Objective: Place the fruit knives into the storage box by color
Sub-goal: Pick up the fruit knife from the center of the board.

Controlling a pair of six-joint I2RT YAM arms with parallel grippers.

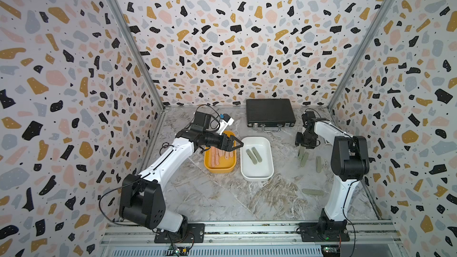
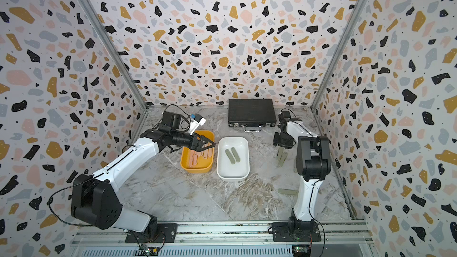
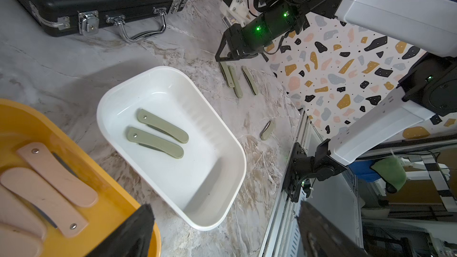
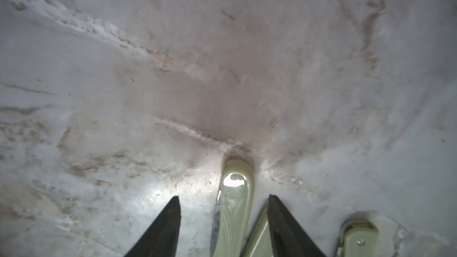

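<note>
Scene evenly and brightly lit; edges bowed by the lens; glare cast on a blurred green knife (image 4: 234, 194)

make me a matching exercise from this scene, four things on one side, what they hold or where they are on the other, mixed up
1 yellow tub
2 white tub
3 black briefcase
4 right gripper

a open, straddling a green knife on the table
b holds two green knives
c closed, at the table's far edge
d holds pink knives

Pairs: 1-d, 2-b, 3-c, 4-a
</note>
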